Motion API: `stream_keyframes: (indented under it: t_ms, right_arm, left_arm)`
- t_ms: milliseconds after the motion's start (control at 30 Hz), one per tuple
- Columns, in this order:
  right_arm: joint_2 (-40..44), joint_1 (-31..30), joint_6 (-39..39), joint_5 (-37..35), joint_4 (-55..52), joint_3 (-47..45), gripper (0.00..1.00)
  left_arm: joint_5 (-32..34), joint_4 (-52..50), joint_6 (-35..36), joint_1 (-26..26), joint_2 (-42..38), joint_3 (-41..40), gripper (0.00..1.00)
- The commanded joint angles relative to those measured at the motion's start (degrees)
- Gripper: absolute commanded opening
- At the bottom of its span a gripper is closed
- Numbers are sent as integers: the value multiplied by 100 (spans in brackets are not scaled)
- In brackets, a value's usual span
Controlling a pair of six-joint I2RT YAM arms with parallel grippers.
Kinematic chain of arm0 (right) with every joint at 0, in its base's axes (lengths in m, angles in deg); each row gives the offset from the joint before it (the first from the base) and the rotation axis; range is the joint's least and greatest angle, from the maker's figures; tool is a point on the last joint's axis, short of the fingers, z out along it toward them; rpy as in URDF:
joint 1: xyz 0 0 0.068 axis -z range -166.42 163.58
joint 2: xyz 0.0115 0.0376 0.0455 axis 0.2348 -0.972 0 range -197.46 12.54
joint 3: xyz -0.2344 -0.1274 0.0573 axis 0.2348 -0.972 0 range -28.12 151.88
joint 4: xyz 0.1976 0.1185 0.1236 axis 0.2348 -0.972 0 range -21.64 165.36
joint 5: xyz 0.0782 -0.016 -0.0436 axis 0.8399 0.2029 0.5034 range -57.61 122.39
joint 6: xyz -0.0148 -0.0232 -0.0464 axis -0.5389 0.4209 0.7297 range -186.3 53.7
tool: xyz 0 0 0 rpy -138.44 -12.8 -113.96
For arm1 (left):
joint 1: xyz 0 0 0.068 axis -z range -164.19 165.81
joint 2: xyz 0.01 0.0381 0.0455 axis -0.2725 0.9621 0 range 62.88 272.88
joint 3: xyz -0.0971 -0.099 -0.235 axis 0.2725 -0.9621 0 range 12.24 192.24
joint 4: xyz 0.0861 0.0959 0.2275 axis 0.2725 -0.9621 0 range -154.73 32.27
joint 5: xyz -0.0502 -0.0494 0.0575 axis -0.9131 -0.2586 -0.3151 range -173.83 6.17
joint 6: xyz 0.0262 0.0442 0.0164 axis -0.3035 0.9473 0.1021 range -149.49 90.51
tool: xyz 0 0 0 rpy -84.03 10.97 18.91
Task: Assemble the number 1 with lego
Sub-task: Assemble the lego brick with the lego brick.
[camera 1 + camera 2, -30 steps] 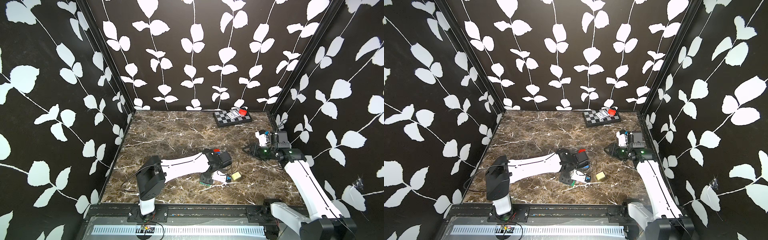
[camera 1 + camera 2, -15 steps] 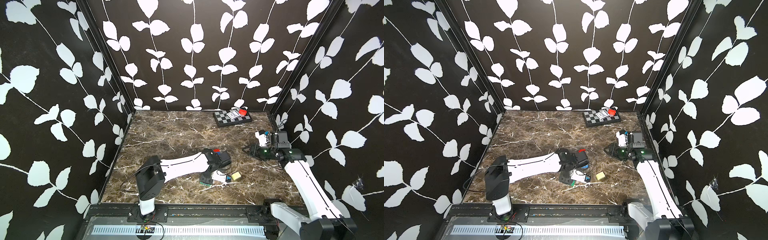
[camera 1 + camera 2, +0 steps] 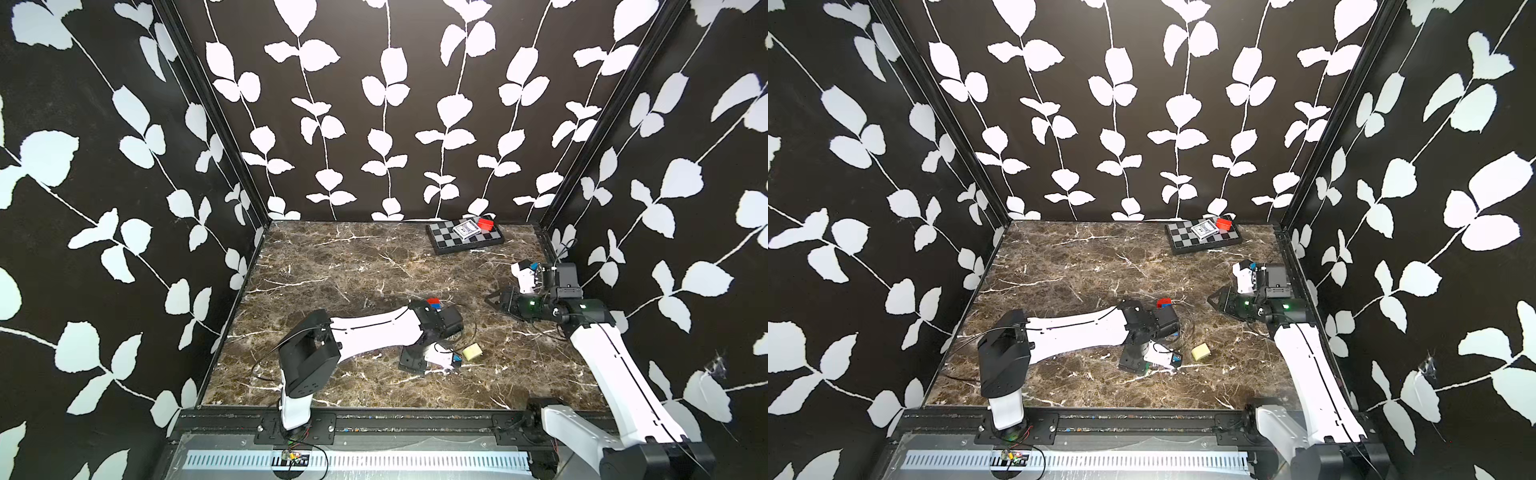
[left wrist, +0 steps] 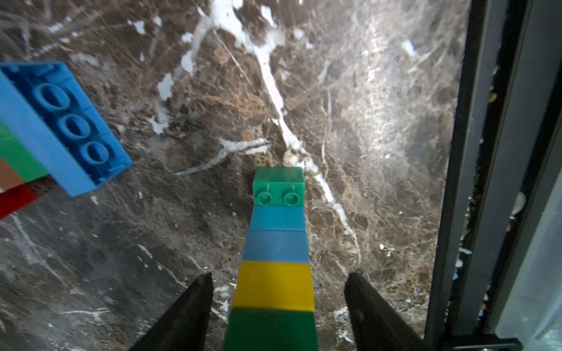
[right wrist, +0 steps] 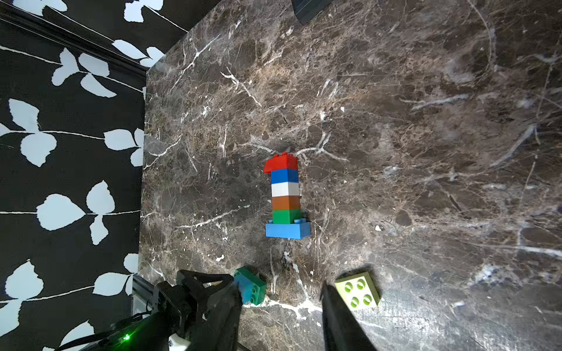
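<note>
6 stacked lego bricks (image 5: 286, 196) already look like a 1. My left claw (image 4: 279, 274) is spread around another lego stack (image 4: 278, 237); my right claw (image 5: 279, 288) is spread, empty. Looks nearly done.

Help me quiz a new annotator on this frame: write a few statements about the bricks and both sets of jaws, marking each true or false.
1. The left gripper's jaws stand open, clear of the brick strip between them. True.
2. The lying tower ends in a yellow brick. False: a red brick caps it, opposite the light blue base.
3. A red block sits on the chessboard. True.
4. The right gripper holds the pale square brick. False: it lies on the marble table, outside the jaws.
</note>
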Motion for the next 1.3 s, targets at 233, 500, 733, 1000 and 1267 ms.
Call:
stream_keyframes:
  t_ms: [233,500,733,1000,1267]
  right_arm:
    - [138,-327,437,-451,-730,8,43]
    - [-143,-2829,-298,-1860,-866,205,43]
    - [-1185,-4517,-844,-2508,-514,716,45]
    - [-2267,-5099,-897,-2416,-260,1341,46]
    - [-2789,-5332,-906,-2280,-232,1568,43]
  left_arm:
    - [777,2789,-1831,11,-2741,-1453,75]
    - [381,2978,-5489,-1030,-3816,-2435,72]
    - [-1951,3261,-6431,-1918,-3797,-3150,66]
    - [-3231,3786,-6489,-2364,-3531,-3627,60]
    - [-3709,3776,-6324,-2471,-2974,-3601,52]
